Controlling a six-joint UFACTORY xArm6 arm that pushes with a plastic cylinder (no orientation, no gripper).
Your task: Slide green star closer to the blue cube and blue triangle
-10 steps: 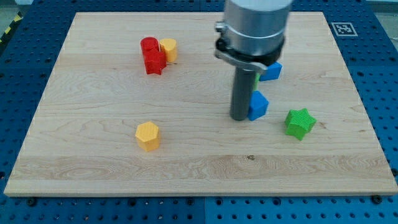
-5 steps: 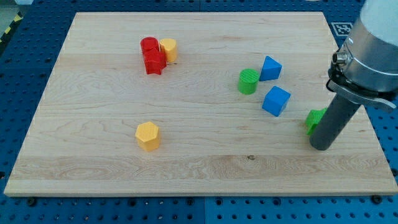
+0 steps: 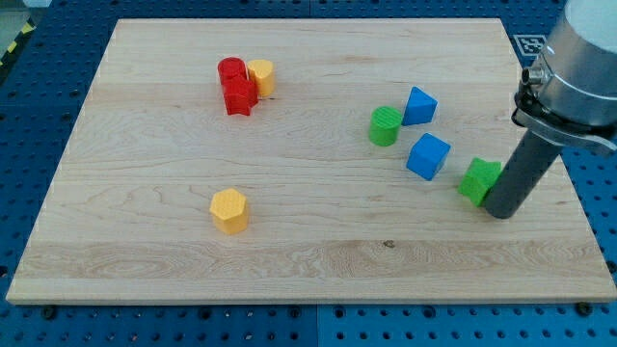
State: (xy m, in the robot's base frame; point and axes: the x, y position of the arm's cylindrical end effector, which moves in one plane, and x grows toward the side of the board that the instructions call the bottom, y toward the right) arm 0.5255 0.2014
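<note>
The green star [image 3: 477, 179] lies at the view's right, partly hidden behind my rod. My tip [image 3: 503, 212] touches the star's right side, just below and right of it. The blue cube [image 3: 428, 156] sits a short way to the star's left. The blue triangle [image 3: 418, 105] lies above the cube. A green cylinder [image 3: 385, 125] stands just left of the triangle.
Two red blocks [image 3: 235, 84] and a yellow block [image 3: 260, 75] cluster at the upper left. A yellow hexagonal block [image 3: 229, 210] lies at the lower left. The board's right edge [image 3: 564, 173] is close behind my rod.
My rod swept from left of the blue cube to the star's right side. The cube shifted right; the star has now slid left and slightly up toward it.
</note>
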